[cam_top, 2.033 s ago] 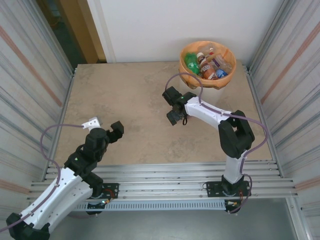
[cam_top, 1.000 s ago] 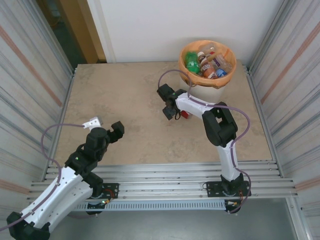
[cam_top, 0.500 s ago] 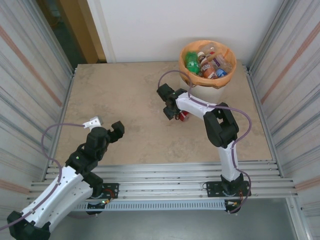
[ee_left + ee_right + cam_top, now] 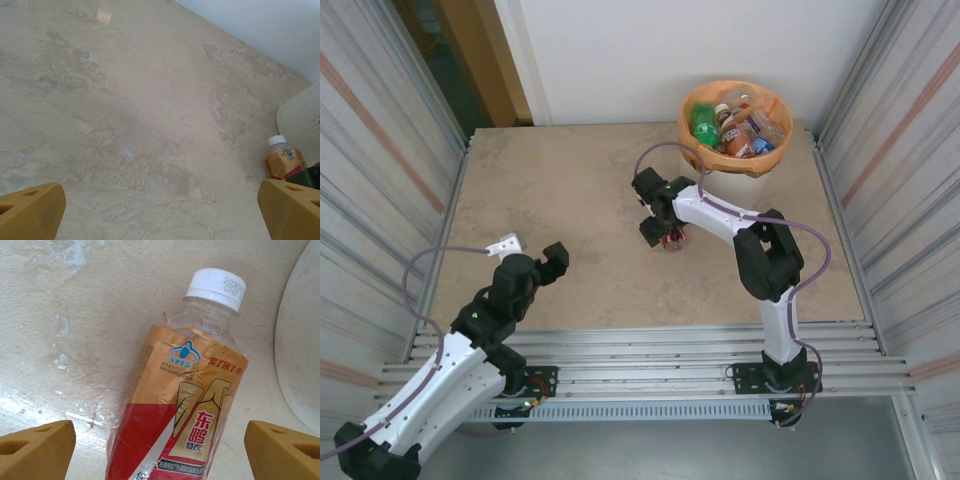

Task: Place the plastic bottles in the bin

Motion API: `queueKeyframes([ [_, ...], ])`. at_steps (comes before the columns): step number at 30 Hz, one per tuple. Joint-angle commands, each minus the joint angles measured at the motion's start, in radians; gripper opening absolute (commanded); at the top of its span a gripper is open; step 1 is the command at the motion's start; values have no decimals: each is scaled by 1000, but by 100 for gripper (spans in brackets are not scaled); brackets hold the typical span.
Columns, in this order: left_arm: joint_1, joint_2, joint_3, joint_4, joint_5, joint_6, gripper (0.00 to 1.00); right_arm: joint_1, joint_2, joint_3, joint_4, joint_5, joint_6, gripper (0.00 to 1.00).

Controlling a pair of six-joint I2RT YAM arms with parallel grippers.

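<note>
**Desk** (image 4: 560,200): beige, stone-patterned top, walled in by metal panels on both sides.

**Bin** (image 4: 684,133): round, with an orange liner folded over the rim. It stands at the far right corner of the desk. Its pale wall (image 4: 300,350) also shows at the right edge of the right wrist view.

**Bottles in bin** (image 4: 738,128): several heaped inside. One is green (image 4: 703,127); the others carry red, brown and blue labels.

**Bottle** (image 4: 185,390): one, on the desk near the bin, on its near left side and apart from the wall. It is clear, crumpled plastic with a white cap and a label that is gold above and red below. It lies flat on its side. It shows as a small red spot in the top view (image 4: 673,239), and its cap and upper label show in the left wrist view (image 4: 285,160).

**Right gripper** (image 4: 160,449): directly over the bottle with the jaws spread wide. One yellow fingertip (image 4: 37,447) is on each side of the bottle, with a gap on both sides. Nothing is held.

**Left gripper** (image 4: 160,210): over bare desk at the near left, well apart from the bottle. The jaws are spread wide and hold nothing.
</note>
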Motion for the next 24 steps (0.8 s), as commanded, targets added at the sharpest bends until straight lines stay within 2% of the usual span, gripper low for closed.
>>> queueKeyframes([
  [1,12,2,9,11,3,5,99,-22,-6,18,-31,-11,36,87],
  [6,13,-6,-6,11,4,-8,99,-32,38,7,-2,-31,39,86],
  [14,13,-27,-2,-10,-13,-2,99,-28,106,21,37,-81,33,78],
  [17,15,-33,-1,-15,-15,1,99,-14,117,33,35,-87,33,73],
  [24,18,-39,2,-26,-16,4,99,60,66,66,-17,-52,24,51],
])
